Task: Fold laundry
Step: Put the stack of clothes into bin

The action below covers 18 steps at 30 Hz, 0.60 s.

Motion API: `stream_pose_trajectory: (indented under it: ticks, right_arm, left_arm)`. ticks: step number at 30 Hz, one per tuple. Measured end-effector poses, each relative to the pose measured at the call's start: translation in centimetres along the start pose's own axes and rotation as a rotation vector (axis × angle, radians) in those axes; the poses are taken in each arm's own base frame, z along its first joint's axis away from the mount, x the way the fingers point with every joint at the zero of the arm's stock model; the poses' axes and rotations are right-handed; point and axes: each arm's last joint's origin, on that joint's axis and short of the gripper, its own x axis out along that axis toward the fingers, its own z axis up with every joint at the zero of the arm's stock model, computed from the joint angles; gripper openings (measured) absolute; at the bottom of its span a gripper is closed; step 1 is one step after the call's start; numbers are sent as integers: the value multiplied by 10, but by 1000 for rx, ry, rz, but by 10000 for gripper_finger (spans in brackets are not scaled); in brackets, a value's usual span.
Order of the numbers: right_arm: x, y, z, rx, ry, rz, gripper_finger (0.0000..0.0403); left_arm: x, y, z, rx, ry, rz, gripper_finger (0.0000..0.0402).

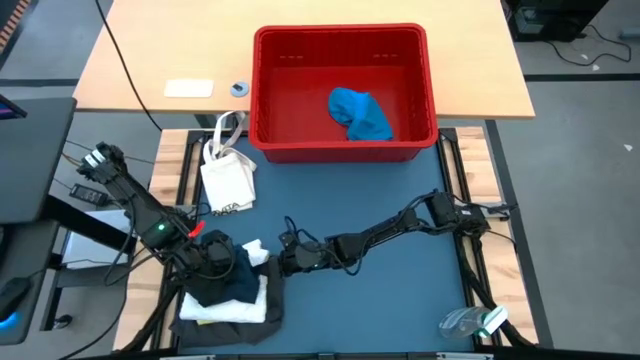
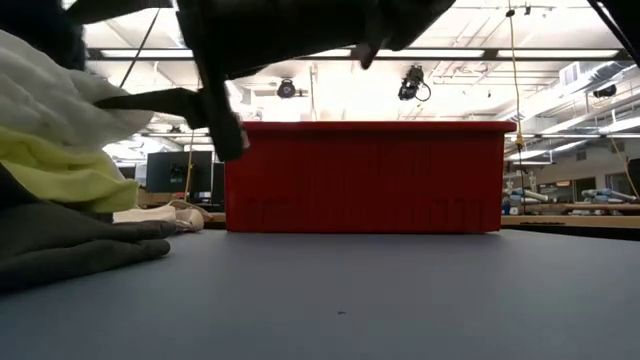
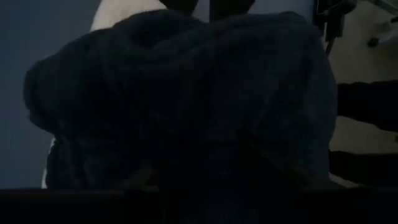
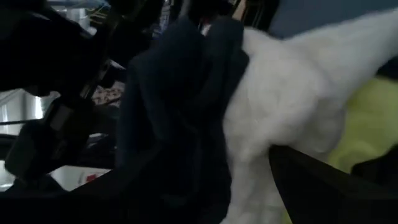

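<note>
Both tools crowd the laundry stack at the worktop's (image 1: 400,290) near-left corner, left tool (image 1: 215,258) on the dark navy garment (image 1: 228,280), right tool (image 1: 290,258) by the white cloth (image 1: 255,252), left finger spread untellable, right fingers wide open; best to square the navy edges over the stack, not drag the layers beneath.

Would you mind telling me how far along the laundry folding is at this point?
Done, it seems: a stack of white cloth and other pieces at the table's near left. In hand: both arms meet at the dark navy garment on top, left pincer over it, right pincer beside it. Left: the small blue piece in the red basket.
</note>
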Motion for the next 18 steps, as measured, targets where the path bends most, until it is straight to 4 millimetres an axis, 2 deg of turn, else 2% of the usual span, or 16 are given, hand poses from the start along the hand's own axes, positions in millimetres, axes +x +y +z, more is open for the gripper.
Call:
stream_pose_trajectory:
  ticks: [2,5,8,13,16,18]
  right_arm:
    - [7,-3,-3,24,32,6,287]
    - [28,-7,-13,49,83,41,287]
    - [51,-5,-20,55,138,103,287]
    - [78,-2,-26,60,161,164,283]
    - [85,-2,-27,55,186,125,265]
    - [87,-2,-27,41,179,86,235]
  left_arm:
    - [0,0,0,-4,12,-8,160]
    - [0,-1,-1,-14,29,-18,160]
    - [0,-1,-2,-29,55,-32,160]
    - [0,-1,-5,-41,126,-56,160]
    - [0,0,-7,-49,155,-55,160]
    - [0,1,-7,-57,161,-44,160]
